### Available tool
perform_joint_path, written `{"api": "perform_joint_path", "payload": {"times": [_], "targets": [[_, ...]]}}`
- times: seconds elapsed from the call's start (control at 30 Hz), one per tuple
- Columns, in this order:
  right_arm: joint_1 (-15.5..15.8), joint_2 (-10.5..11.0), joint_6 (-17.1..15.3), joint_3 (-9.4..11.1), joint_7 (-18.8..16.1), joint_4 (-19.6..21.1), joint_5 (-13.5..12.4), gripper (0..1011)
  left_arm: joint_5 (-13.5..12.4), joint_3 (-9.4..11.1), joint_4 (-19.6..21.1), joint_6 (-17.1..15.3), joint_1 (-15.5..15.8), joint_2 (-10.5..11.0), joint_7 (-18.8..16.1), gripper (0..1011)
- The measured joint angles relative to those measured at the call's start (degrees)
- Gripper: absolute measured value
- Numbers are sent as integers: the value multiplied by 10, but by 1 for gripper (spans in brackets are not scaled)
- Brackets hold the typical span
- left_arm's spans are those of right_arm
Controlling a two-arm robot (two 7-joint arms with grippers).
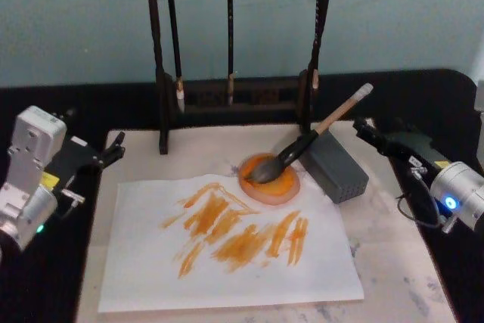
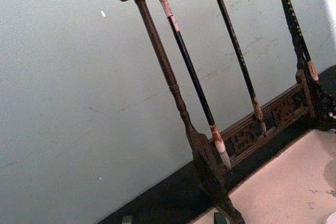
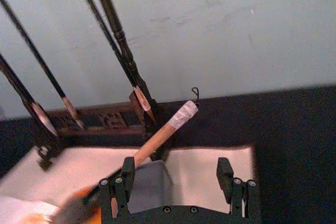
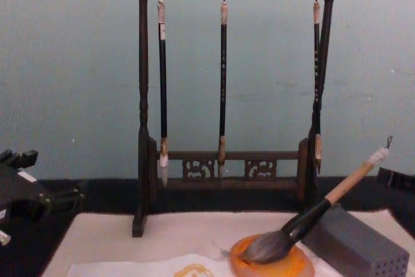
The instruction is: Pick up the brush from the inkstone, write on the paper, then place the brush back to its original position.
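One brush (image 1: 306, 144) rests on inkstone (image 1: 286, 187), apart from right end effector (image 1: 364, 128).

Rack (image 1: 227, 104): along the mat's (image 1: 393, 247) back edge.
Paper (image 1: 151, 262): on the mat, front left.
Inkstone (image 1: 281, 187): at the paper's back right corner.
Block (image 1: 336, 168): just right of inkstone.
Brush (image 1: 318, 130): tuft in inkstone, handle resting on block.
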State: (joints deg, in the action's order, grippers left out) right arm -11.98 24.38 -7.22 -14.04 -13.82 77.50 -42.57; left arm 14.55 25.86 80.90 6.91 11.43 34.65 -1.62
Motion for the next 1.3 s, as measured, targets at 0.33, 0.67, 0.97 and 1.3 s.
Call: {"api": "perform_joint_path", "payload": {"times": [0.33,0.67,0.97,1.3], "targets": [[-23,-49,-60,31,2,-36,-102,1000,0,0,0,0,0,0,0,1001],[-60,-86,-69,39,0,-91,-165,1000,0,0,0,0,0,0,0,1001],[-86,-102,-65,35,-4,-129,-190,1000,0,0,0,0,0,0,0,1001],[-113,-108,-61,18,-11,-168,-204,1000,0,0,0,0,0,0,0,1001]]}}
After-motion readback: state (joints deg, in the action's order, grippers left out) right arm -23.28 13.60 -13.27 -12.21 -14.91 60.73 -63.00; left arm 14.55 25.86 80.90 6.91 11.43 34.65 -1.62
